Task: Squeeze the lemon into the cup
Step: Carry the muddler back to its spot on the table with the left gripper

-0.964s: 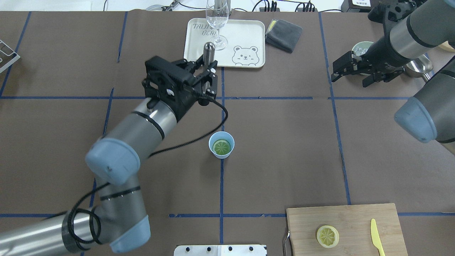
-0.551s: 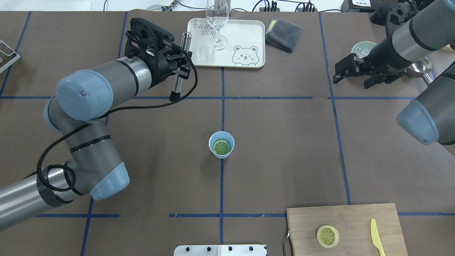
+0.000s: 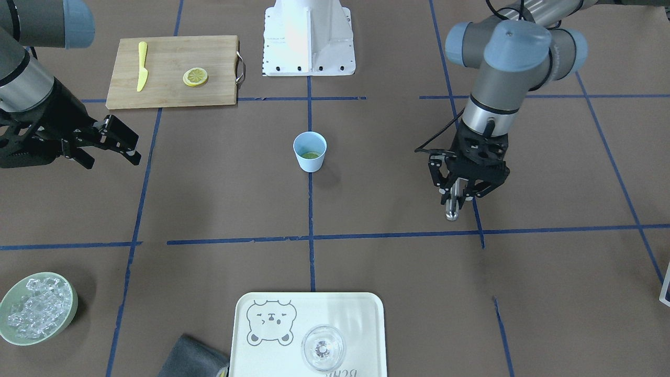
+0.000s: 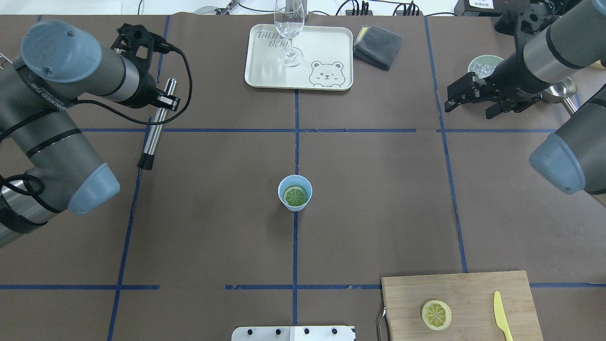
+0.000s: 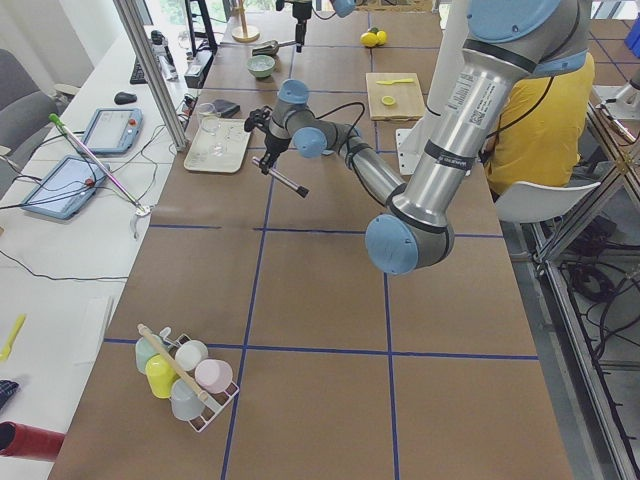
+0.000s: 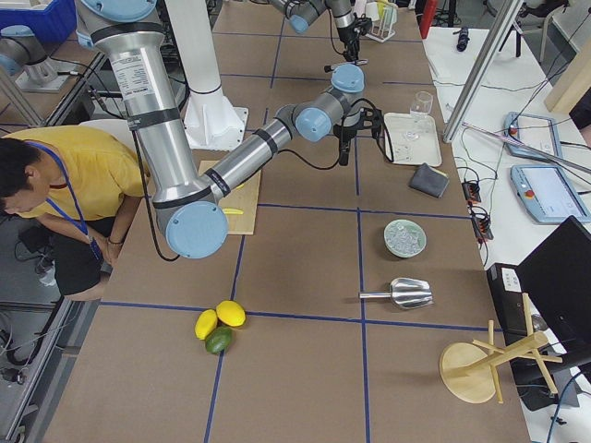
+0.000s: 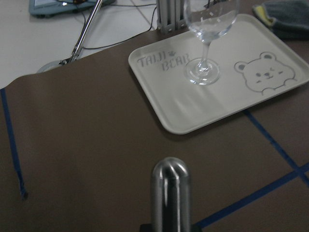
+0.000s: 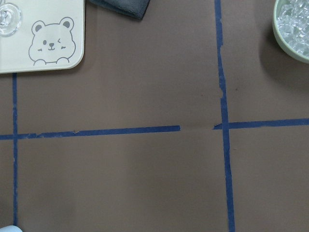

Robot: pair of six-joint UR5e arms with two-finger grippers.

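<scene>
The light-blue cup (image 4: 295, 192) stands at the table's middle, also in the front view (image 3: 310, 152). A lemon slice (image 4: 295, 195) lies flat inside it, cut face up. A second lemon slice (image 4: 436, 314) lies on the wooden cutting board (image 4: 473, 289). My left gripper (image 4: 165, 102) is far to the cup's left and back, shut on a slim metal rod (image 4: 156, 125) that points down at the table (image 3: 452, 207). The rod's rounded end shows in the left wrist view (image 7: 170, 193). My right gripper (image 4: 468, 106) is open and empty at the back right.
A cream bear tray (image 4: 326, 47) with a wine glass (image 4: 289, 28) stands at the back middle, a grey cloth (image 4: 377, 46) beside it. A pale-green bowl of ice (image 4: 483, 65) and a metal scoop (image 4: 561, 90) lie behind my right gripper. A yellow knife (image 4: 501, 315) lies on the board.
My left arm has swung left and back with the rod, from beside the tray to the table's left side. The right gripper has barely shifted. Cup and lemon slices have not moved.
</scene>
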